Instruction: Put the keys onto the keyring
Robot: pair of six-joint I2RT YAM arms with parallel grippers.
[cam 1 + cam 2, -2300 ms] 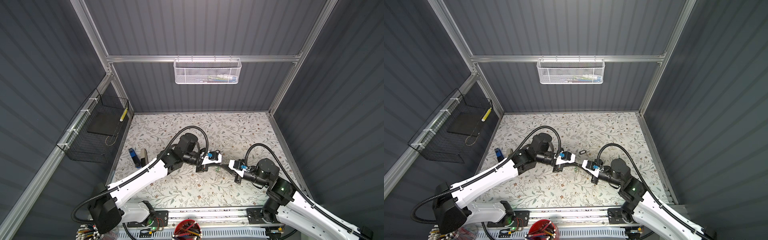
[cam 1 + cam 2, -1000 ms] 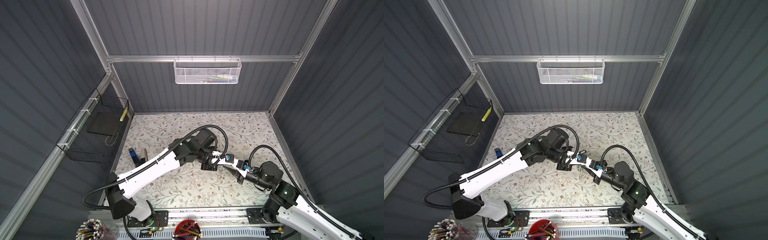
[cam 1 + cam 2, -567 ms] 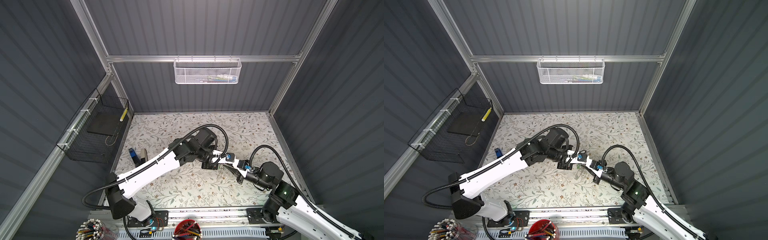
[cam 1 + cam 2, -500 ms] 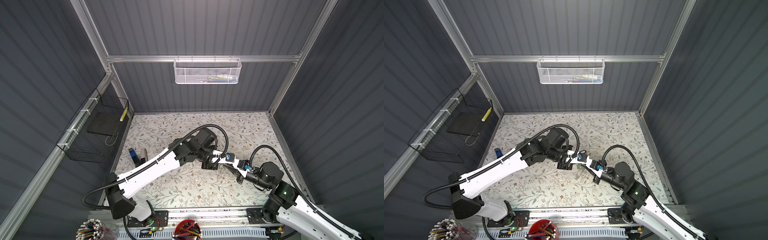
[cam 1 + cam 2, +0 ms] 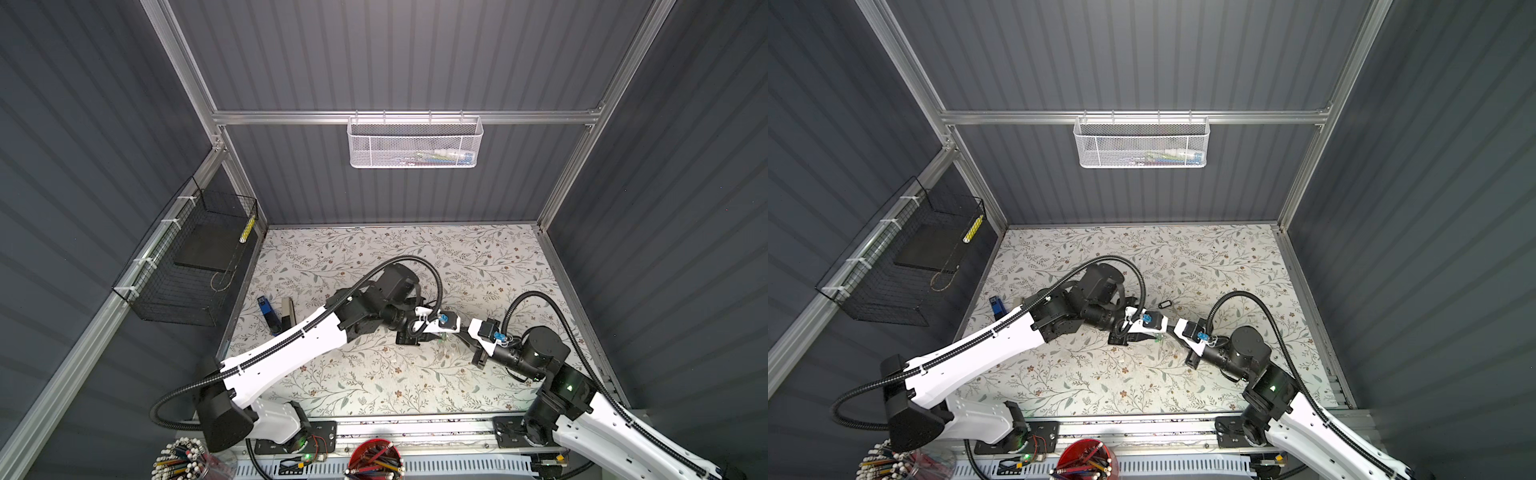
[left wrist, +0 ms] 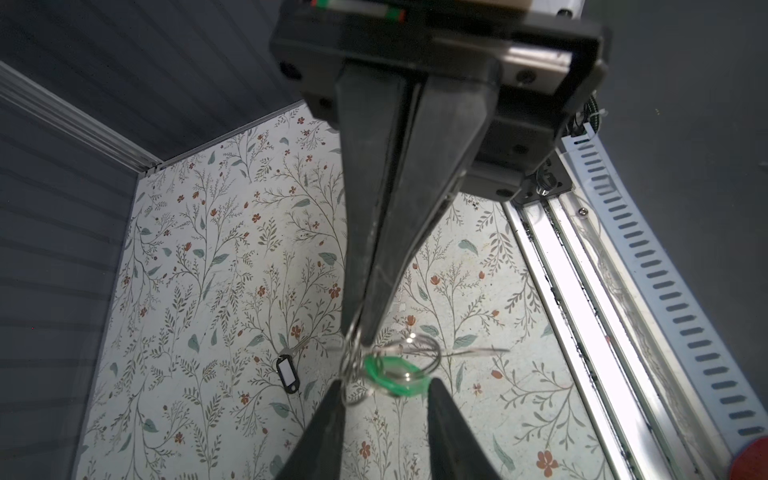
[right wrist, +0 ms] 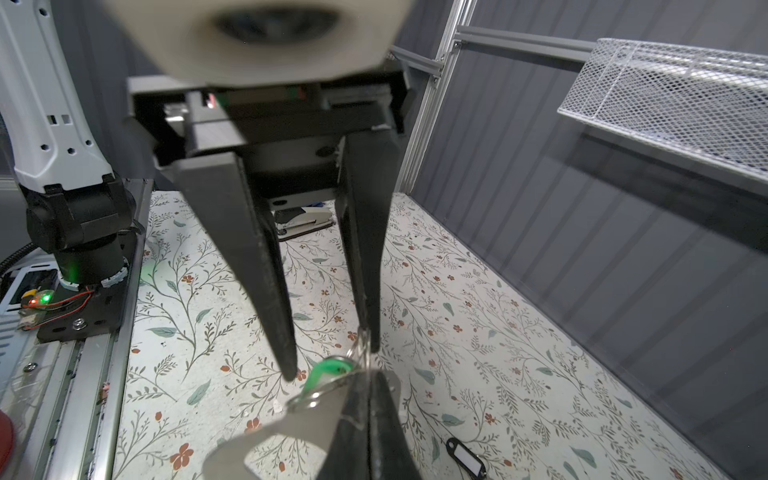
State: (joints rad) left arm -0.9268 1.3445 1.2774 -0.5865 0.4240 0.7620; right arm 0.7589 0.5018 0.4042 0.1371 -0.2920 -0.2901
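In the right wrist view my right gripper (image 7: 368, 376) is shut on the keyring (image 7: 286, 426), a flat grey loop held above the table. The green-tagged key (image 7: 328, 371) hangs at the loop's edge, and its thin wire ring seems to pass round the band. My left gripper (image 7: 332, 359) faces it tip to tip and stands open, its fingers on either side of the green tag (image 6: 395, 376). In both top views the two grippers (image 5: 451, 328) (image 5: 1169, 326) meet at mid-table. The black-framed key (image 6: 286, 372) (image 5: 1165, 304) lies flat on the table behind them.
A blue object (image 5: 266, 309) and a stapler (image 5: 286, 311) lie by the left wall. A black wire basket (image 5: 195, 266) hangs on the left wall and a white mesh basket (image 5: 415, 141) on the back wall. Cups of pencils (image 5: 376, 461) stand beyond the front rail.
The two grippers have stayed close together at mid-table. The left jaws have parted off the green key, and the right jaws have closed.
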